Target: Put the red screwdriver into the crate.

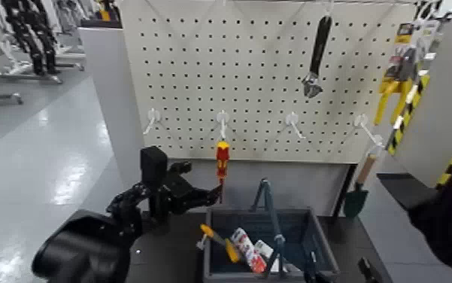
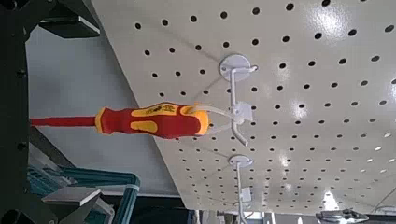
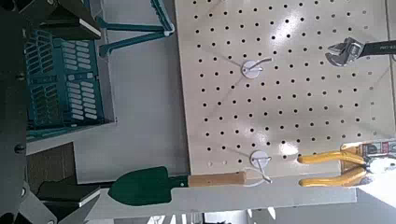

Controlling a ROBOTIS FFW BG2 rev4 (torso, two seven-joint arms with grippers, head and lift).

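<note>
Nearest me, my left tool (image 1: 215,194) is open at the thin shaft of the red screwdriver (image 1: 222,158), which hangs upright at a hook (image 2: 235,101) on the pegboard (image 1: 274,68), above and left of the crate (image 1: 270,248). If I grip it and pull straight away, the handle could catch on that hook and twist out of my thin grip, dropping short of the crate. That crate already holds an orange-handled tool (image 1: 219,242) and a red-and-white tube (image 1: 248,251); my right tool, barely showing at the near right, I cannot tell.
</note>
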